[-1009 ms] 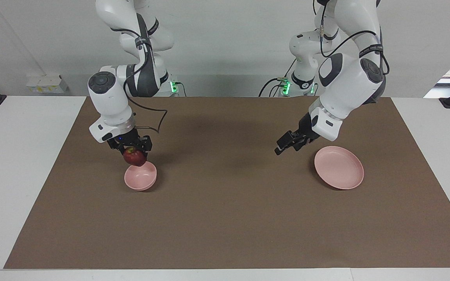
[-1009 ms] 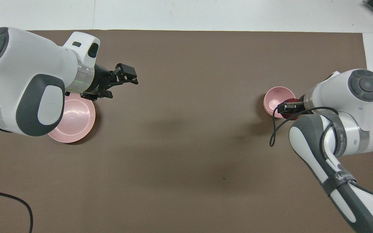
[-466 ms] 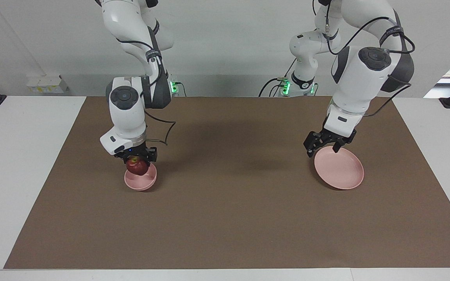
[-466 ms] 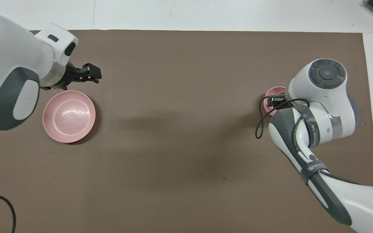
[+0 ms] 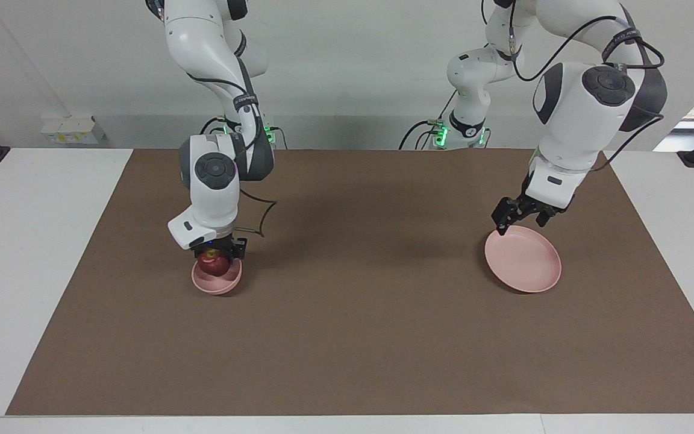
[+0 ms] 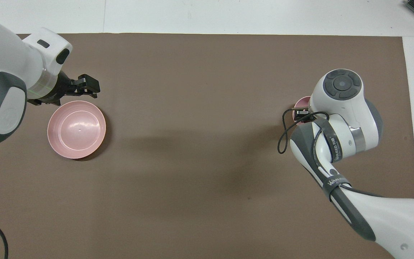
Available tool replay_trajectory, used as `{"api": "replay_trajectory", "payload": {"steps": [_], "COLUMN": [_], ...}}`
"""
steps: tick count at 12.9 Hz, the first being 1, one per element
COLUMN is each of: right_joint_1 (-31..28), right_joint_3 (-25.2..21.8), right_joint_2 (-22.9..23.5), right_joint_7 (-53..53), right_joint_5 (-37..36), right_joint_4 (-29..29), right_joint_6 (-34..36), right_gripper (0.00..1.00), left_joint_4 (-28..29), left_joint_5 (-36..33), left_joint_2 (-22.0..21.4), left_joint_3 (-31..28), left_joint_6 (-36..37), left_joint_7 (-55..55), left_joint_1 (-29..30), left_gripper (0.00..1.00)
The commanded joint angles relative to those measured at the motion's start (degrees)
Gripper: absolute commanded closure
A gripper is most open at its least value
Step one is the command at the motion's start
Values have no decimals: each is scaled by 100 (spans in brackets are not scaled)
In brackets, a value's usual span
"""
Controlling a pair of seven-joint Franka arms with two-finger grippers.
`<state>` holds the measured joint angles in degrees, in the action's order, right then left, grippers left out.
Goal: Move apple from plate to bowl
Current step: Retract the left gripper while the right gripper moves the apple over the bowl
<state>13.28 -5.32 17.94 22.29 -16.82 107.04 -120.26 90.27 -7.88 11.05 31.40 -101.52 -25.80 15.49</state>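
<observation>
The apple [image 5: 213, 263] is held clamped in the right gripper [image 5: 215, 258], low in the bowl [image 5: 217, 283]. The left gripper [image 5: 520, 218], fingers apart, is moving over the empty plate [image 5: 523, 263]. If released off-centre, the apple could be rolled out or the bowl tipped.

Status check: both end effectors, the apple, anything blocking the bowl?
Right end effector shut on apple, low in the bowl. Left end effector open, over the near rim of the plate, holding nothing. Nothing in the way.
</observation>
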Motion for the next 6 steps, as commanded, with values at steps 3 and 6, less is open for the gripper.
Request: {"api": "replay_trajectory", "payload": {"steps": [3,6], "right_joint_1": [-62,-71], "right_joint_3": [31,31], "right_joint_2": [130,148], "right_joint_7": [162,145], "right_joint_5": [-103,-94], "right_joint_4": [-86,-51], "right_joint_6": [-103,-164], "right_gripper": [99,85], "left_joint_4": [385,711], "left_joint_5": [242,445], "left_joint_2": [-857,-1306], "left_joint_3": [-20,-20], "left_joint_6": [572,607], "left_joint_7": [-13,31], "left_joint_1": [-20,-2], "left_gripper": [0,0]}}
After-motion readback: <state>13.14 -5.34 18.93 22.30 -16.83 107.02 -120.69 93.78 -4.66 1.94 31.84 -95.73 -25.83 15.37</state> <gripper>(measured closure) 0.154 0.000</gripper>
